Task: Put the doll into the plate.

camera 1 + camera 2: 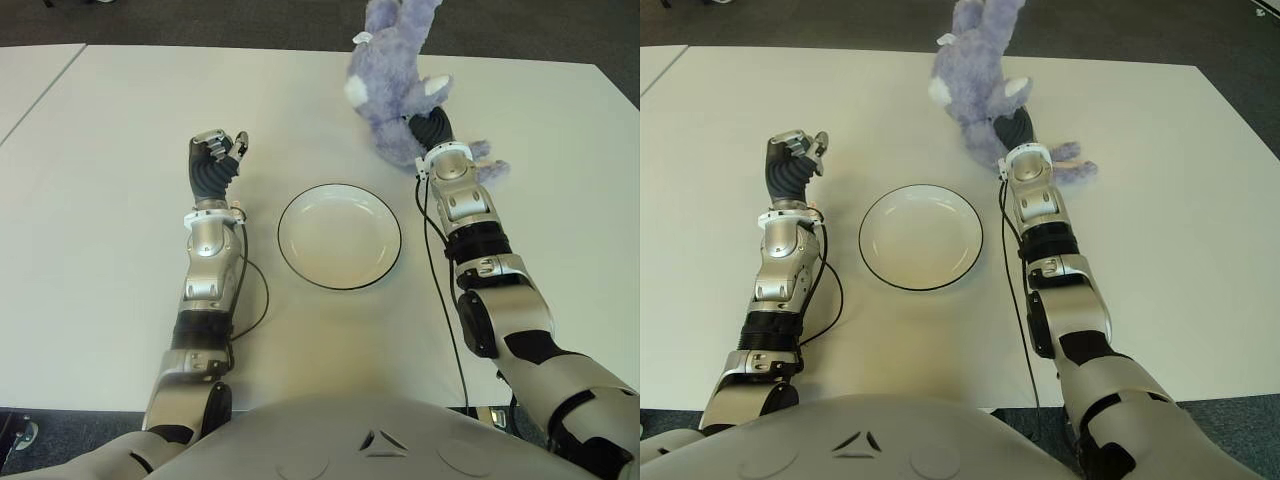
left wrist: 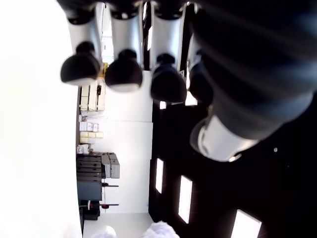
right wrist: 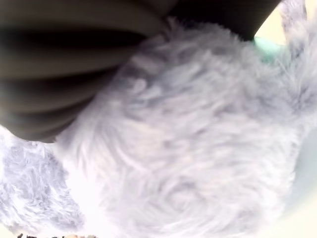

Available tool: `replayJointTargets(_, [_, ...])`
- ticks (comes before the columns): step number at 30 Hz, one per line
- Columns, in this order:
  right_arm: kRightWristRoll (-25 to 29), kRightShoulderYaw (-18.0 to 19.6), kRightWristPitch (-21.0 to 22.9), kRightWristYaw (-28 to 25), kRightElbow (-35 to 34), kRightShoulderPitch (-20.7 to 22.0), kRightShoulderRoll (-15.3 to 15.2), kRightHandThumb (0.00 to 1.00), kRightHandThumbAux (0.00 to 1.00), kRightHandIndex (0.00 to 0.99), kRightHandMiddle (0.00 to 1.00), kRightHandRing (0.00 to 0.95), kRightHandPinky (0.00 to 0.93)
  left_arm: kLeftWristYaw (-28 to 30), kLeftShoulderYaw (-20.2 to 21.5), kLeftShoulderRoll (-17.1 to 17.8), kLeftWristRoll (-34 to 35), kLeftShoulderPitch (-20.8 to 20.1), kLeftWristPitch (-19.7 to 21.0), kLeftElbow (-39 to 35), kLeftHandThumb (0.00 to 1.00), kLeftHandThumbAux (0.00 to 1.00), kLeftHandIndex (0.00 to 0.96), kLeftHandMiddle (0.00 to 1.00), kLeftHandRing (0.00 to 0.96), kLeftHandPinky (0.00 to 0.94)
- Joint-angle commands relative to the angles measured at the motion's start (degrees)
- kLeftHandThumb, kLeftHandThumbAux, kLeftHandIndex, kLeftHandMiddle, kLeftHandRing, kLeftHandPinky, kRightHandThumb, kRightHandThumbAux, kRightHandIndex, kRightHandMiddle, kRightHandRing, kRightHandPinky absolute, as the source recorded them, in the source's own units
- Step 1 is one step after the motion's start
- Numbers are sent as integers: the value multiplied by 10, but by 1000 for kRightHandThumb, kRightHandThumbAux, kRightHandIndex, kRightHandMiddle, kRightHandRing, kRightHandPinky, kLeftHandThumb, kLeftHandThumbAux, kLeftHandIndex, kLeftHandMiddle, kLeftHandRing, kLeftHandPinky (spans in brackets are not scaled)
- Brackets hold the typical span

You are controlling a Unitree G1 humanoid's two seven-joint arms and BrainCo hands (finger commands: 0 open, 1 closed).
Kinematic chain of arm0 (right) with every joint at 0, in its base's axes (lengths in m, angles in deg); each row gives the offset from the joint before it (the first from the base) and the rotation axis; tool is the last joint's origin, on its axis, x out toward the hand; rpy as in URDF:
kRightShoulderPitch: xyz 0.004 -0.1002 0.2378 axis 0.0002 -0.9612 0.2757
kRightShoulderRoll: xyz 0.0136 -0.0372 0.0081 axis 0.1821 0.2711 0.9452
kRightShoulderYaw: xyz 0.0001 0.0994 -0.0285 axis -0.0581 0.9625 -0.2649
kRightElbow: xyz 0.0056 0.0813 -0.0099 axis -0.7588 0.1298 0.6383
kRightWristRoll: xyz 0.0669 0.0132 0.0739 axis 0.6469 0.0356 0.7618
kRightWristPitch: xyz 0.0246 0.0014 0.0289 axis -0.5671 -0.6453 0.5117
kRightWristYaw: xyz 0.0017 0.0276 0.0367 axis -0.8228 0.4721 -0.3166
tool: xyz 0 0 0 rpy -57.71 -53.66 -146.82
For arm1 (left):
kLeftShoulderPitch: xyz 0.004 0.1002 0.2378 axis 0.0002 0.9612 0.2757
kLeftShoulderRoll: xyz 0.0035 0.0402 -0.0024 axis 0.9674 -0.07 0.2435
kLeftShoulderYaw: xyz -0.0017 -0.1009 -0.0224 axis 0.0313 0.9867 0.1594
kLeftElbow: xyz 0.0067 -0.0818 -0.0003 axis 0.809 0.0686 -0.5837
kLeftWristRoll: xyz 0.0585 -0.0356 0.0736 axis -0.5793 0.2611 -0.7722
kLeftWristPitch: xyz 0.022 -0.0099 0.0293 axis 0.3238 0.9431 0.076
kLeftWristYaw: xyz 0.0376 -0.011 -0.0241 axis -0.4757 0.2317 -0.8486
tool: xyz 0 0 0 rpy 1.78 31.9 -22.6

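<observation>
The doll (image 1: pixel 395 90) is a fluffy lilac plush animal with white patches. It hangs off the table, behind and to the right of the plate, and one limb trails near the tabletop beside the wrist. My right hand (image 1: pixel 432 130) is shut on its lower body, and plush fur (image 3: pixel 188 148) fills the right wrist view. The plate (image 1: pixel 340 235) is white with a thin dark rim; it lies empty at the table's centre, between my forearms. My left hand (image 1: pixel 215 160) shows to the left of the plate, with its fingers (image 2: pixel 124 69) curled and holding nothing.
The white table (image 1: pixel 120 200) stretches wide on both sides. A second white table (image 1: pixel 30 70) adjoins at the far left. Dark floor lies beyond the far edge. Black cables (image 1: pixel 262 290) loop beside each forearm.
</observation>
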Motion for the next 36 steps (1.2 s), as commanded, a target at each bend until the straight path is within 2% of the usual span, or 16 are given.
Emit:
replayJointTargets(1, [-21, -11, -7, 16, -43, -23, -6, 854, 680, 395, 525, 875, 880, 9, -2, -20, 0, 72, -1, 53, 392, 783, 766, 835, 845, 825])
replayJointTargets(7, [-64, -28, 33, 25, -156, -54, -9, 855, 678, 398, 531, 879, 889, 8, -5, -19, -2, 65, -2, 65, 390, 785, 769, 839, 849, 837])
replayJointTargets(14, [-95, -37, 27, 8, -255, -101, -33, 854, 678, 398, 535, 883, 895, 9, -6, -18, -2, 39, -7, 102, 397, 779, 763, 840, 850, 838])
replayJointTargets(19, [-105, -37, 25, -4, -293, -121, -46, 854, 678, 397, 535, 884, 895, 12, -5, -15, -1, 21, -7, 127, 404, 775, 762, 843, 853, 842])
replayJointTargets(27, [-122, -40, -24, 3, -312, -139, -64, 854, 678, 397, 535, 884, 894, 17, -3, -10, -2, -10, -14, 166, 420, 766, 767, 849, 856, 834])
replayJointTargets(36, [-136, -39, -116, 17, -307, -155, -87, 855, 678, 398, 537, 885, 886, 31, 1, -3, 2, -29, -28, 186, 431, 763, 771, 840, 847, 814])
